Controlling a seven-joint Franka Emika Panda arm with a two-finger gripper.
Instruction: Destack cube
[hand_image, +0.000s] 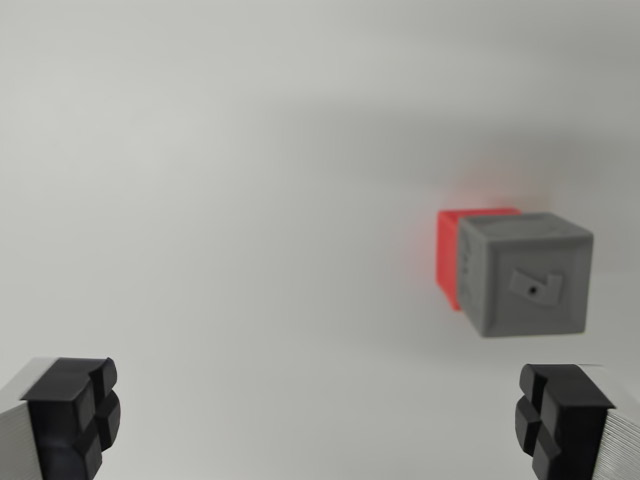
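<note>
The wrist view looks straight down on a plain white tabletop (220, 180). At the bottom edge the two fingers of the pincer (318, 420) come into sight, one in each corner, with a wide stretch of bare surface between them. The pincer stands wide open and has hold of nothing. Each finger ends in a black pad (75, 410) with a cross-shaped groove cut into its face, fixed to a pale grey, ribbed finger body.

On the wrist view's right, above the right-hand pad and apart from it, sits the stack. A grey cube (525, 275) is on top, nearest the camera, and its upper face carries a small raised tab-like mark with a dark dot in the middle. Under it lies a red cube (448, 255), mostly hidden; only its left side and a strip of its upper edge show past the grey one on the wrist view's left. The two cubes touch, the grey one resting on the red one. A faint reddish glow tints the white surface just around the red cube, and a soft shadow spreads above the stack. The stack lies off the midline between the fingers, toward the right-hand one.
</note>
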